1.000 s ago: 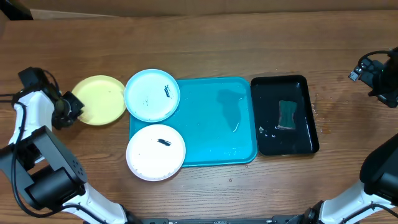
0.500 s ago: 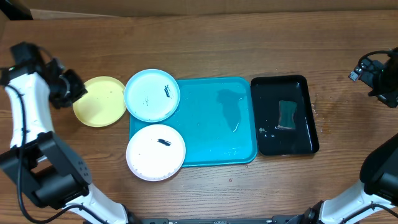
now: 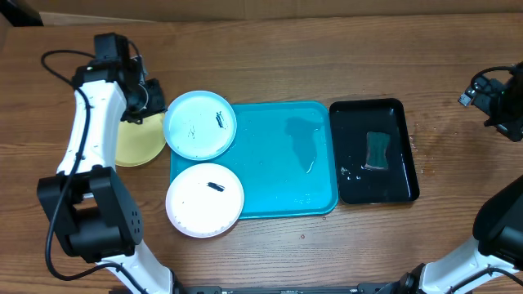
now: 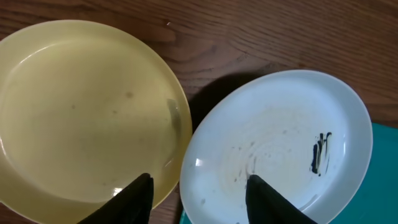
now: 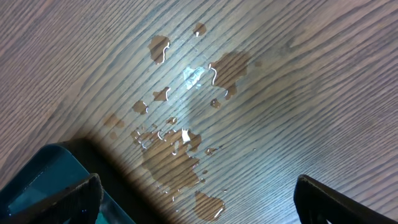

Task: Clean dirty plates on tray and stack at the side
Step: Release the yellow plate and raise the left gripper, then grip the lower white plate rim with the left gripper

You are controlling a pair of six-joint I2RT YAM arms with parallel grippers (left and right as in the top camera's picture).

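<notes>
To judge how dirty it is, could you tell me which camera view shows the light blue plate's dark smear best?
The left wrist view: the smear on the light blue plate appears close up. Overhead shows only a tiny mark; the right wrist view misses the plate entirely.

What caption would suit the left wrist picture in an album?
Open left gripper hovers above the neighbouring rims of the yellow plate and the smeared light blue plate.

We're over a brown wood-grain table (image 3: 327,49), and small water puddles (image 5: 177,165) on its boards catch the light.
</notes>
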